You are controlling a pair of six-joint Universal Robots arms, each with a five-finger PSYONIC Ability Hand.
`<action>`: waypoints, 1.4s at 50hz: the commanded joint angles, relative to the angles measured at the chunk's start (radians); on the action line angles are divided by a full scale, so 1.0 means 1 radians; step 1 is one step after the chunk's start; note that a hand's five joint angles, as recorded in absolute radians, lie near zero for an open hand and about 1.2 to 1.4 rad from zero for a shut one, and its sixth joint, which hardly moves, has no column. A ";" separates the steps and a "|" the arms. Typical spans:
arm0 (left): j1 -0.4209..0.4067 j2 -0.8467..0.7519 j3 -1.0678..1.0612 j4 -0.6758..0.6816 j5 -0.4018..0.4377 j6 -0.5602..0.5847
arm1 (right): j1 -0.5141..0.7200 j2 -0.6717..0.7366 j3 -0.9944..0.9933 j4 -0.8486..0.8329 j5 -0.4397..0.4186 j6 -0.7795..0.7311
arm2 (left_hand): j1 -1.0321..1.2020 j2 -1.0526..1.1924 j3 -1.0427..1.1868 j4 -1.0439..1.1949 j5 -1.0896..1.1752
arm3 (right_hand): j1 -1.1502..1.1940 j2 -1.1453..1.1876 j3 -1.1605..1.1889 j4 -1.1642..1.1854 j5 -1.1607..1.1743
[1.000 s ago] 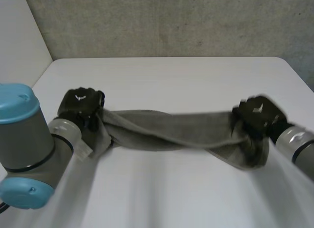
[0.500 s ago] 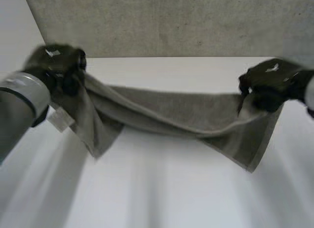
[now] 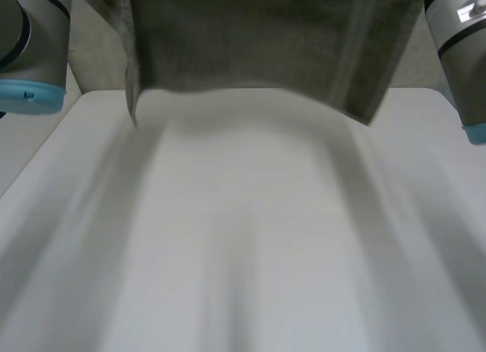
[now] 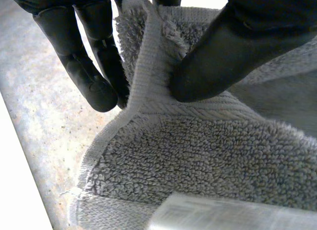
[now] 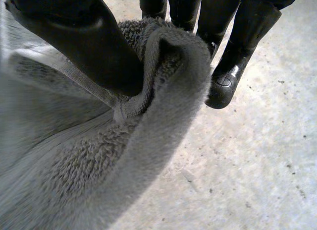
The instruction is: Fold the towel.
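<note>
Soft, fairly bright, diffuse light. The hanging grey terry towel [image 3: 258,41] casts broad, faint shadow streaks down the white counter [image 3: 250,238]. Dull highlights sit on the black left robot hand [image 4: 91,76] and right robot hand [image 5: 89,46].

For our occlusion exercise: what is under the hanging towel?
Under the towel the white table shows, nothing on it. The towel hides part of the grey wall behind, so that stretch cannot be seen.

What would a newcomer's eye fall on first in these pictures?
The grey towel hangs spread wide above the white table in the head view. In the wrist views, the left hand pinches the towel's hemmed edge between thumb and fingers, and the right hand pinches a bunched fold the same way.
</note>
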 commanded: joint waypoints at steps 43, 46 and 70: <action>0.054 0.066 -1.088 0.289 0.147 0.176 | -0.163 0.036 0.552 0.480 -0.197 -0.120 | -0.018 -0.047 -0.151 -0.113 -0.265 | -1.067 -1.047 -1.066 -1.078 -1.066; 0.051 0.067 -1.098 0.290 0.147 0.176 | -0.162 -0.043 0.646 0.428 -0.200 -0.123 | -0.018 -0.047 -0.151 -0.113 -0.265 | -1.046 -1.027 -1.046 -1.057 -1.045; 0.051 0.067 -1.115 0.289 0.149 0.176 | -0.157 -0.250 1.042 0.245 -0.214 -0.149 | -0.018 -0.047 -0.151 -0.113 -0.265 | -0.700 -0.680 -0.699 -0.711 -0.699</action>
